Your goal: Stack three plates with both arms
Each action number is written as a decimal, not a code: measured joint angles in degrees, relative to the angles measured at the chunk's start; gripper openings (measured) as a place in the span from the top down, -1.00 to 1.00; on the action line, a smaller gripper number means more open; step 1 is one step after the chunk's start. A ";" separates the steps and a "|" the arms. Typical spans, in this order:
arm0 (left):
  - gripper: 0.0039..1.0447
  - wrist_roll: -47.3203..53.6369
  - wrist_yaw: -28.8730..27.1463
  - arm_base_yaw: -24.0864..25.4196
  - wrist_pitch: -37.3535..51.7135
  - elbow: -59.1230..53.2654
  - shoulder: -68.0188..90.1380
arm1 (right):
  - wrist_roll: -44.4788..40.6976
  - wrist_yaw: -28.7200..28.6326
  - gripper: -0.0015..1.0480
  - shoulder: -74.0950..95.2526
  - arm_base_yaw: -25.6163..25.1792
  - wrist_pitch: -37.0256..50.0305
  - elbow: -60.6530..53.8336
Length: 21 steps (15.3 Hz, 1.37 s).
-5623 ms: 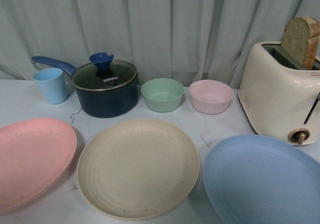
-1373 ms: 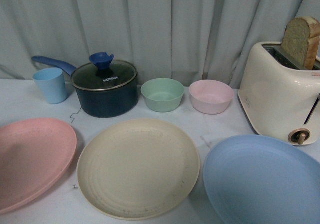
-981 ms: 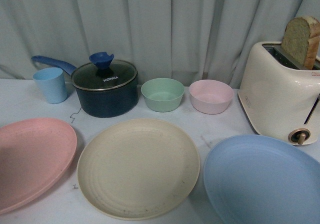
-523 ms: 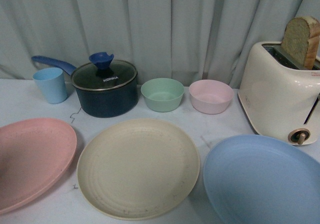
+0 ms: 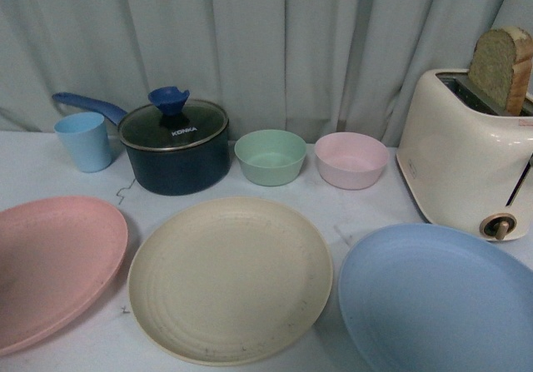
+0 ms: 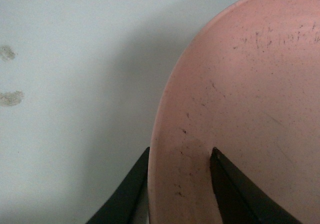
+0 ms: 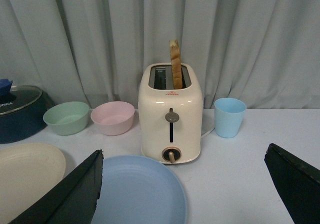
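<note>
Left gripper point(image 6: 181, 151) is straddling the rim of the pink plate point(image 5: 54, 264), with one finger outside the edge and one on the inside face. Honestly can't tell if it's clamped down or just sitting around it. Right gripper point(image 7: 183, 159) hangs wide open over the table point(image 5: 25, 172), with the blue plate point(image 7: 140, 189) just ahead of it and lower down.

So each arm has a plate on its own side, and the cream plate point(image 5: 229, 280) lies between the two. My guess is that one's the base for the stack. Plates are round, so there's no long axis to line up with; it's all about catching a rim.

Count, big to small:
- three plates
- one toaster point(image 5: 466, 151)
- one pot point(image 5: 175, 151)
- two bowls, green bowl point(image 5: 270, 157) and pink bowl point(image 5: 351, 160)
- two blue cups, one by the pot point(image 5: 83, 141) and one beside the toaster point(image 7: 230, 117)
</note>
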 joint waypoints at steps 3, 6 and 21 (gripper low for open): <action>0.82 -0.61 1.22 0.24 -0.42 0.24 -0.74 | 0.00 0.00 -0.87 0.00 0.00 0.00 0.00; 0.94 -1.44 1.92 0.70 -2.38 0.74 -2.75 | 0.00 0.00 -0.87 0.00 0.00 0.00 0.00; 0.95 -19.12 10.43 -23.82 -7.15 -5.22 -32.89 | 0.00 0.00 -0.87 0.00 0.00 0.00 0.00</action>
